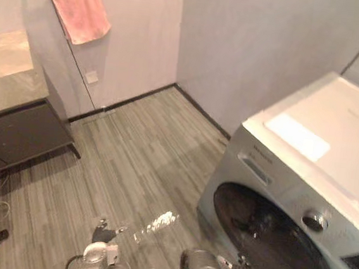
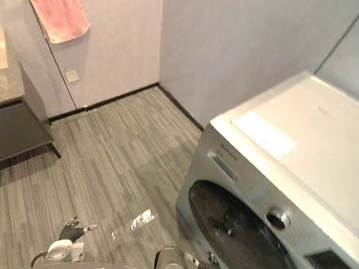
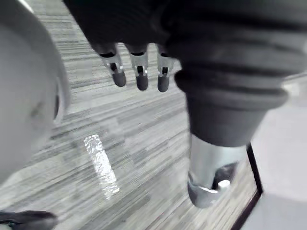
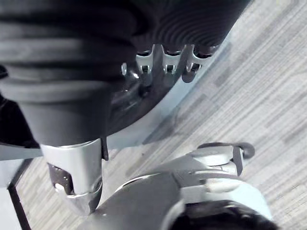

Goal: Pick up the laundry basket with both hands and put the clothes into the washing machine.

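Low before the robot, the left hand (image 3: 139,72) and right hand (image 4: 165,60) hang with fingers loose and straight, holding nothing, over the grey wood-plank floor (image 1: 138,162). The right wrist view sets its fingers close to the silver front-loading washing machine (image 1: 287,202) at the robot's right, dark round door (image 1: 265,238) apparently closed. The head views add a dark cabinet (image 1: 21,132) and a pink hanging towel (image 1: 77,4) beyond.
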Robot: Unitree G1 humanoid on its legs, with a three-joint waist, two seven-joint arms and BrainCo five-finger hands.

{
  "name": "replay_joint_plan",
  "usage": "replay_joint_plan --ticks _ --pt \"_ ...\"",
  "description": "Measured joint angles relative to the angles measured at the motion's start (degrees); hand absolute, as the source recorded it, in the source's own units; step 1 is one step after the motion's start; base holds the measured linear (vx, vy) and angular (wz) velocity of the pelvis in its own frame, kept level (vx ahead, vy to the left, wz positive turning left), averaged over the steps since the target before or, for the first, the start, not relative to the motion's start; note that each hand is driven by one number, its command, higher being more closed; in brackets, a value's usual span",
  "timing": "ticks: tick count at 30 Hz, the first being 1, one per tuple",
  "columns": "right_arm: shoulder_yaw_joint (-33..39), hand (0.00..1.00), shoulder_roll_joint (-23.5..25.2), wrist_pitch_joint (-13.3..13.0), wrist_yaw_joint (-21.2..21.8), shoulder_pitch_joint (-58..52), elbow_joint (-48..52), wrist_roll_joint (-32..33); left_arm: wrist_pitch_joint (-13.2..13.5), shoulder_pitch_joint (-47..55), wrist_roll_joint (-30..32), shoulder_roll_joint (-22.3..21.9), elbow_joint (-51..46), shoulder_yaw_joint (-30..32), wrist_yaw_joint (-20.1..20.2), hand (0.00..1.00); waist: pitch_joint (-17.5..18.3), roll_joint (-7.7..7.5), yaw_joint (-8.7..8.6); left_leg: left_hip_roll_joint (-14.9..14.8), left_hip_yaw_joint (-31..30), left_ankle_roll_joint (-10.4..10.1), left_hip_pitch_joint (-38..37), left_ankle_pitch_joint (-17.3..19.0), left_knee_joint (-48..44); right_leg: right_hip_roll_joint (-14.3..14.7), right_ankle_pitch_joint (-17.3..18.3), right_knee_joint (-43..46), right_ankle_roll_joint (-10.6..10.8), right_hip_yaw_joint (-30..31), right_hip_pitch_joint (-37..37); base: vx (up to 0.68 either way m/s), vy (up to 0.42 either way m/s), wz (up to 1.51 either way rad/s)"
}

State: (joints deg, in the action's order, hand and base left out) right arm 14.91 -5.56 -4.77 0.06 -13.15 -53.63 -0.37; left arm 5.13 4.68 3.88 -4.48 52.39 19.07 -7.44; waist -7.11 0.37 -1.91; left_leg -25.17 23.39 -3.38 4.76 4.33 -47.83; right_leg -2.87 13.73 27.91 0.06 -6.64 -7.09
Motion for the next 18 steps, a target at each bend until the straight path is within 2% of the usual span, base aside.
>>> replay_joint_plan --ticks 1,3,4,5,6,7,8,9,10,11,13,14,16,17,18 --pt "1.98 0.0 0.52 0.07 0.06 -0.2 -1.7 0.04 -0.02 0.0 -0.15 0.08 0.08 0.58 -0.04 0.0 0.19 -0.5 -0.51 -0.95 2.4 1.13 -0.05 -1.26 0.15 -0.66 0.13 -1.14 -0.15 -1.75 1.53 0.34 -0.077 0.9" --pt "5.94 0.0 1.66 0.56 0.06 -0.26 -5.72 -0.06 0.11 -0.17 -0.29 0.51 0.2 1.37 -0.01 0.0 -0.24 -1.49 -0.85 -2.75 10.71 1.91 -0.78 -3.55 0.64 -2.69 -0.18 -5.03 -0.59 -5.17 5.07 0.27 -0.03 1.0" --pt "6.44 0.0 1.69 0.96 0.0 -0.23 -6.4 -0.07 0.15 -0.3 -0.26 0.61 0.34 1.36 0.04 0.0 -0.3 -1.53 -0.95 -2.43 12.38 1.58 -1.06 -1.4 1.35 -3.41 -0.21 -5.78 -0.61 -6.18 5.8 0.2 0.026 1.05" --pt "7.37 0.0 1.51 1.26 0.0 -0.21 -7.23 -0.14 0.07 -0.77 -0.18 0.83 1.37 1.27 0.21 0.0 -0.5 -1.45 -1.51 -0.36 14.37 0.45 -0.97 2.87 4.88 -5.06 -0.26 -7.07 -0.51 -8.39 7.31 0.17 0.084 1.05" --pt "8.65 0.0 1.45 1.25 -0.06 0.0 -7.5 -0.12 0.14 -1.02 -0.14 1.2 2.27 0.96 0.28 0.0 -1.09 -1.28 -1.55 2.73 14.63 -0.99 -0.87 5.16 10.49 -6.09 -0.3 -8.01 -0.38 -8.89 8.64 0.15 0.115 0.97" --pt "8.81 0.0 1.38 1.24 -0.07 0.38 -7.59 -0.12 0.17 -1.03 -0.13 1.43 2.32 0.93 0.28 0.0 -1.24 -1.13 -1.29 4.48 14.07 -1.22 -0.57 5.7 13.63 -6.45 -0.29 -8.59 -0.1 -9.04 9.26 0.12 0.184 0.63" --pt "8.79 0.0 1.09 1.18 -0.15 1.48 -7.61 -0.11 0.13 -1.0 -0.09 2.09 2.5 0.73 0.3 0.0 -1.43 -0.89 -0.96 8.17 10.87 -1.39 0.73 5.59 19.98 -7.17 0.15 -9.23 1.25 -9.24 9.7 0.09 0.24 0.25" --pt "8.37 0.0 0.02 1.08 -0.1 2.47 -7.59 -0.12 0.11 -0.91 -0.1 2.39 2.96 0.28 0.39 0.0 -2.1 0.24 -0.71 11.43 6.04 -1.79 1.57 3.81 27.79 -7.14 1.08 -8.93 2.91 -9.1 10.03 0.08 0.258 0.05" --pt "8.07 0.0 -0.75 0.87 -0.11 2.98 -7.48 -0.13 0.16 -0.54 -0.21 2.34 3.36 -0.12 0.49 0.0 -2.6 0.69 -0.15 12.75 4.21 0.78 1.3 1.41 28.81 -6.99 1.61 -8.3 3.98 -8.23 10.14 0.1 0.217 0.14" --pt "6.81 0.0 -0.14 0.72 -0.16 3.53 -7.55 -0.05 0.1 -0.64 -0.42 3.92 3.82 -1.09 0.46 0.0 -2.59 0.23 -0.24 14.96 4.09 0.46 0.87 1.75 30.33 -7.33 1.72 -9.07 4.16 -5.82 10.38 0.12 0.148 0.42" --pt "5.85 0.0 -0.17 1.0 -0.18 4.64 -7.64 -0.27 0.55 -0.73 -0.96 4.4 3.82 -1.45 0.68 0.0 -3.24 -1.33 0.11 17.13 3.38 1.79 1.2 2.62 30.58 -7.82 1.34 -11.89 4.25 -4.55 11.44 0.15 0.144 0.46" --pt "5.61 0.0 -0.16 0.99 -0.25 5.02 -7.6 -0.43 0.56 -0.65 -1.6 4.52 3.63 -1.16 0.72 0.0 -3.3 -1.22 0.32 17.41 3.21 2.08 1.69 3.23 29.9 -7.82 1.28 -12.63 4.25 -4.28 11.68 0.17 0.207 0.17" --pt "4.22 0.0 -0.58 0.94 -0.27 5.83 -7.52 -2.31 0.58 -0.47 -2.59 4.59 3.42 -0.71 1.43 0.0 -3.04 -1.52 0.72 18.95 2.75 3.7 3.11 6.46 26.25 -9.9 2.78 -12.51 5.51 -3.64 12.03 0.18 0.235 0.11" --pt "2.96 0.0 -1.17 0.93 -0.16 5.58 -7.53 -2.34 0.53 -0.31 -2.62 4.7 3.64 -0.17 1.63 0.0 -2.17 -2.11 0.55 20.74 2.82 4.15 2.53 8.26 26.03 -11.77 4.05 -8.81 6.99 -3.46 11.9 0.2 0.164 0.02" --pt "2.69 0.0 -1.27 0.8 -0.19 5.72 -7.29 -2.29 0.53 -0.43 -2.6 4.5 4.31 -0.34 1.63 0.0 -2.15 -2.32 0.42 21.62 3.11 4.32 1.34 9.06 26.12 -12.88 4.16 -2.93 7.07 -2.08 9.6 0.33 0.198 0.09"
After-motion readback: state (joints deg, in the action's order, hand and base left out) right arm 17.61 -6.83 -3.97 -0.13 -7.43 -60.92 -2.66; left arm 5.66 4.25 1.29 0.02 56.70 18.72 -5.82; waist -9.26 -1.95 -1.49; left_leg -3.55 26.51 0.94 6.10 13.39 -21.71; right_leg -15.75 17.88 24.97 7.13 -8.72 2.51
